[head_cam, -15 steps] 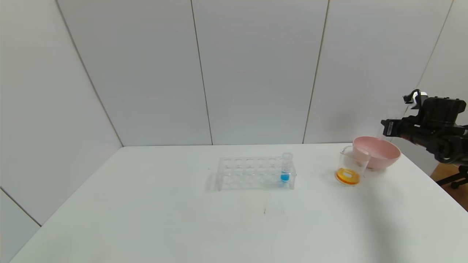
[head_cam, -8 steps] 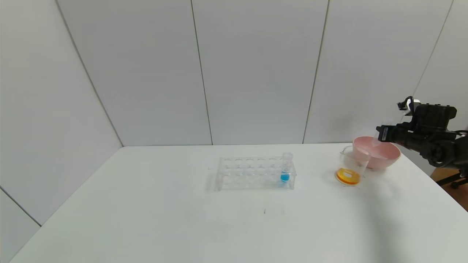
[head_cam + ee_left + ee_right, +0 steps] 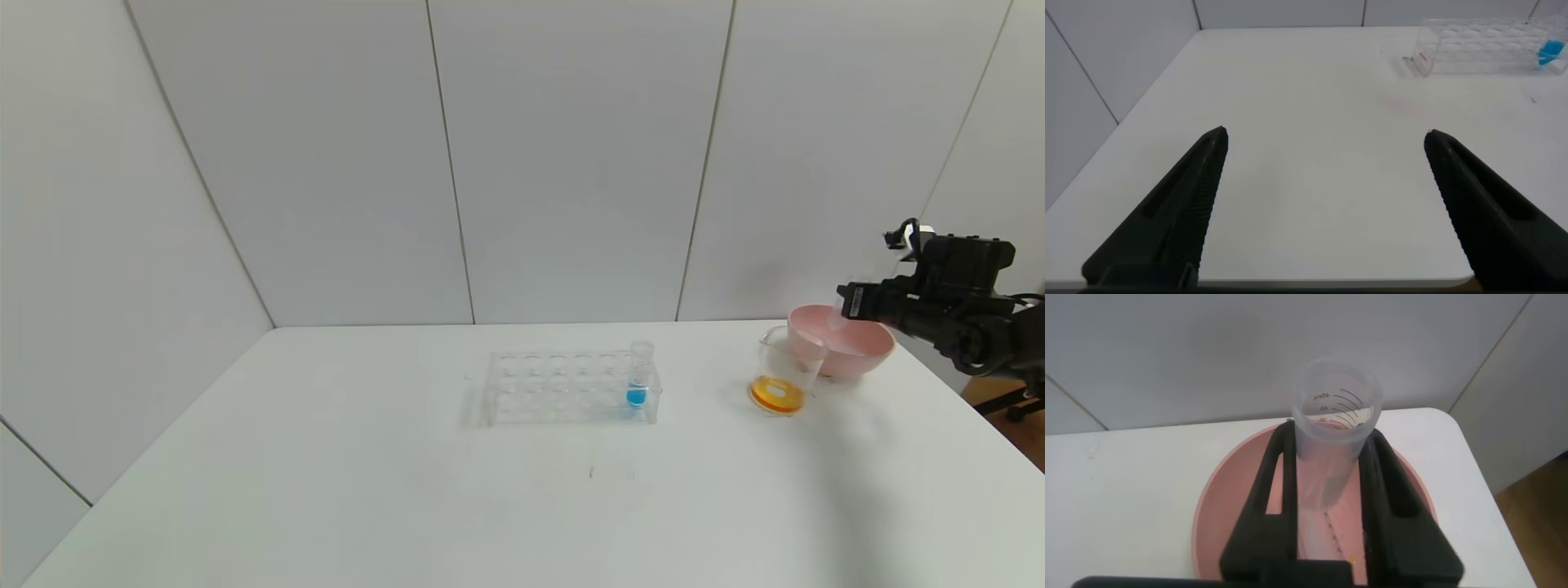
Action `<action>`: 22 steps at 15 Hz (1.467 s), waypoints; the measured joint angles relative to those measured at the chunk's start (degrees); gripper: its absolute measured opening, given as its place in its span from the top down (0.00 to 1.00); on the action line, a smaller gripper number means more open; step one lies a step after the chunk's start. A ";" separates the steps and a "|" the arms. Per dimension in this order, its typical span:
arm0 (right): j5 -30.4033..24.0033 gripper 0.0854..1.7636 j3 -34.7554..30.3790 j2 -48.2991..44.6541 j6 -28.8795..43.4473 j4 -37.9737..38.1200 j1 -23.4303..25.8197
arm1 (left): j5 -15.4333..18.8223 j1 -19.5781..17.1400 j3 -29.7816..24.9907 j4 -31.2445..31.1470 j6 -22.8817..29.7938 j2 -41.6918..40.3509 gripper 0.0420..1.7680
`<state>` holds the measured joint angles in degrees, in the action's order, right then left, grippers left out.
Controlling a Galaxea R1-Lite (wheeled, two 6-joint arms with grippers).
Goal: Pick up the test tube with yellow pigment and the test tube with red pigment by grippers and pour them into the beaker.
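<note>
My right gripper hangs over the pink bowl at the table's far right. It is shut on a clear graduated test tube. In the right wrist view the gripper has a finger on each side of the tube. The tube looks drained, with only a tiny yellow speck near its lower end. I cannot tell whether it is the yellow or the red pigment tube, and no other such tube is in view. The beaker stands left of the bowl with orange liquid in its bottom. My left gripper is open over bare table near the front edge.
A clear tube rack stands mid-table with a blue-tipped tube at its right end; the left wrist view shows the rack farther off. The pink bowl sits near the table's right edge.
My right gripper has come down slightly with the tube, still above the pink bowl. Nothing else has moved.
</note>
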<state>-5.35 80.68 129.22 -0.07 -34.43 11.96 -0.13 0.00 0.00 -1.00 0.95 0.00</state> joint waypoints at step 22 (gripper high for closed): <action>9.47 0.07 0.00 -5.71 5.24 5.63 -8.55 | 0.00 0.00 0.00 0.00 0.00 0.00 0.03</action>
<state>4.12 80.68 123.52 5.17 -28.79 3.41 -0.13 0.00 0.00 -1.00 0.95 0.00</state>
